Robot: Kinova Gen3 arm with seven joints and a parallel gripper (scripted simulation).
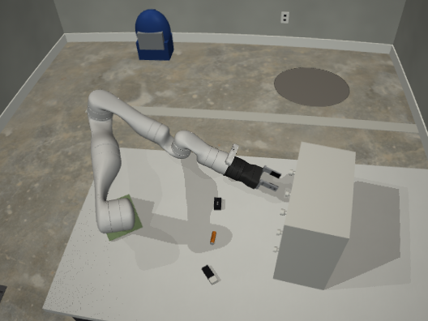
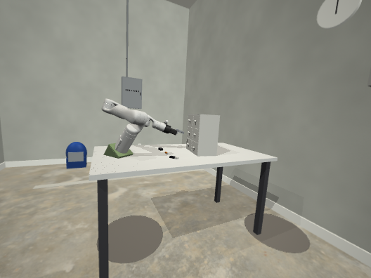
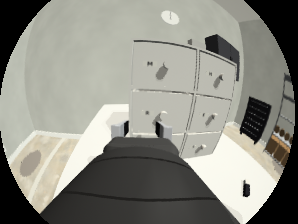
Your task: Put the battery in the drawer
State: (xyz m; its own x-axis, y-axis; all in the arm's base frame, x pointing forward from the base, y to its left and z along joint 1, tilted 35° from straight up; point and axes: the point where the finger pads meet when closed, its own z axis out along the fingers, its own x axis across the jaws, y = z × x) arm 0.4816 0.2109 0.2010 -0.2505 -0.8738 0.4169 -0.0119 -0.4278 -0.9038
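The gripper (image 1: 272,181) hangs fully open with nothing between its fingers, right of centre in the top view, just short of the small chest (image 1: 320,190) and its knobbed front; the nine-volt battery (image 1: 218,203) lies on the counter (image 1: 101,263) near centre frame, apart from the chest; an orange cell (image 1: 213,237) and a black-and-white block (image 1: 211,274) lie lower down.

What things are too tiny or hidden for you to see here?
- Drawer letters on the tall pale grey chest: wrist view too blurred, exterior view too small, so drawer R is unclear.
- The three small items on the white table: too small to tell which is the nine-volt battery.
- Chest front: faces left in the top view, with only its knobs showing.
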